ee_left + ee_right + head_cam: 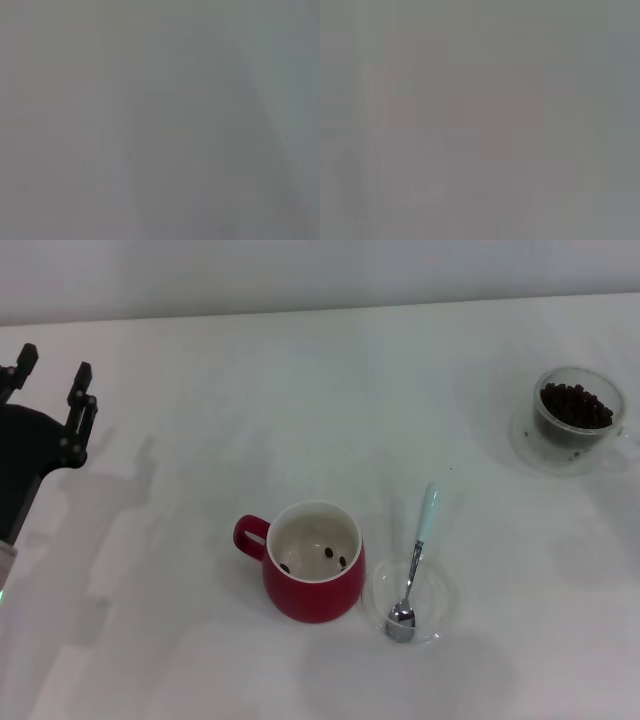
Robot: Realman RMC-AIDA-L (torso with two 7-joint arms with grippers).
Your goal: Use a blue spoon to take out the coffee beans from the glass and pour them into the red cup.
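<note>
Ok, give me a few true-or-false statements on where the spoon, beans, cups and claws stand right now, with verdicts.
1. The blue spoon lies with its bowl in a clear saucer beside the red cup. True.
2. The red cup holds no beans. False: a few coffee beans lie inside.
3. The glass of beans stands far right on the table. True.
4. The left claw grips the spoon. False: it sits open at the far left, away from everything.
5. The right claw is over the glass. False: it is not in view.
</note>
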